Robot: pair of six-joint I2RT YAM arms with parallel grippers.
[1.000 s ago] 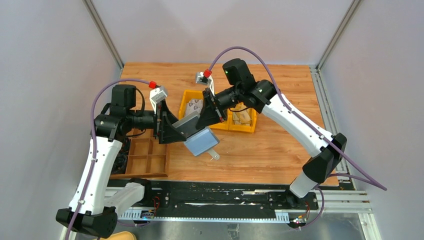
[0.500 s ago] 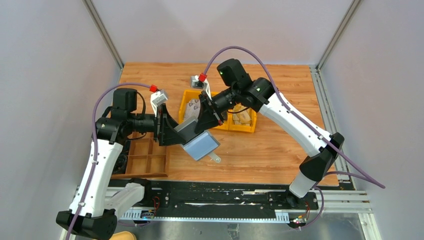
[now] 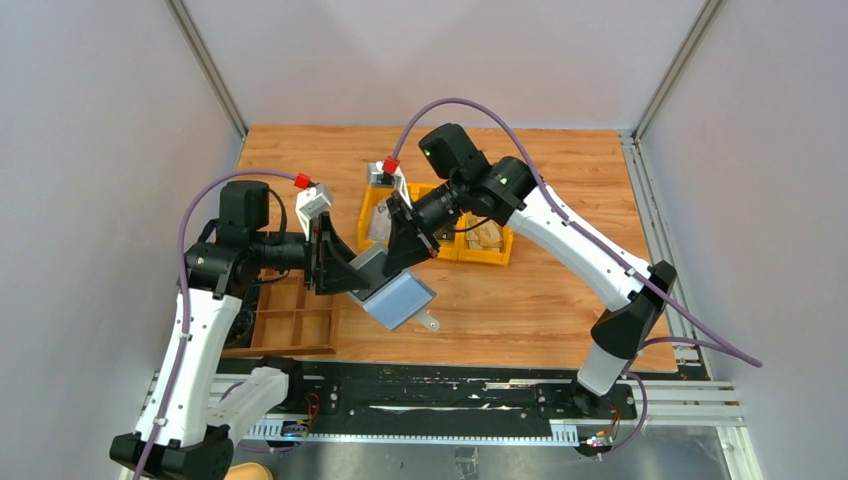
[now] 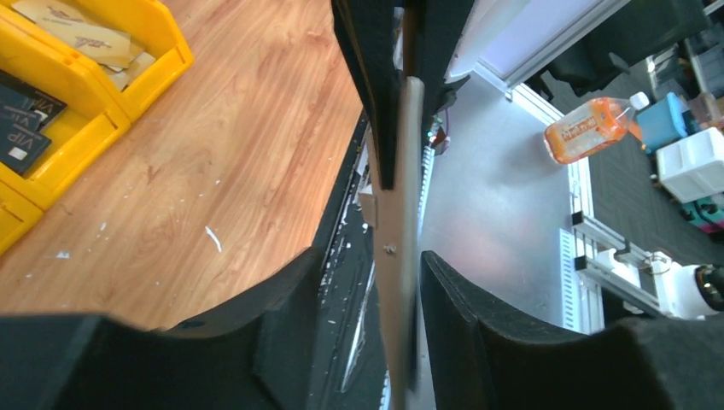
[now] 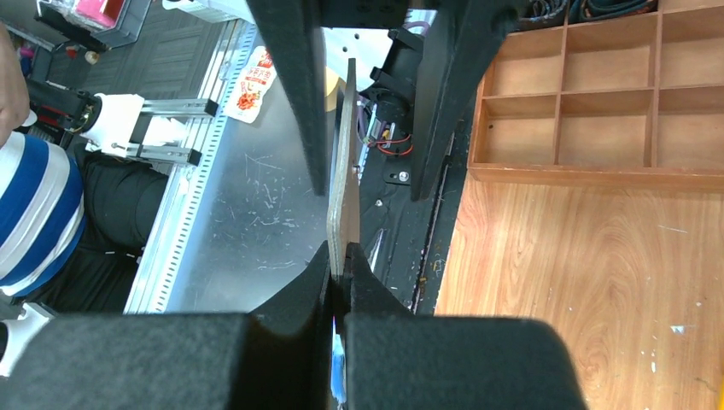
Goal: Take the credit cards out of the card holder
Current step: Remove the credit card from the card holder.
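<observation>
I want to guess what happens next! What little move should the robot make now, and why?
Probably close the left gripper on the holder. Its fingers sit either side with a gap showing, while the right gripper pinches it shut, so neither is free to reach inside.

card holder [image 3: 402, 300] plain grey-blue | bins [image 3: 493, 257] yellow | tan cards [image 4: 77, 38] with dark markings | black cards [image 4: 15, 141] with white "VIP" lettering | near-left-corner tray [image 3: 300, 322] brown wood | table [image 3: 540, 300] orange-brown woodgrain | left gripper [image 3: 350, 272] black | right gripper [image 3: 400, 252] black | arms [image 3: 590, 250] white, black joints | cables [image 3: 480, 103] purple, red tags [image 3: 391, 166]
</observation>
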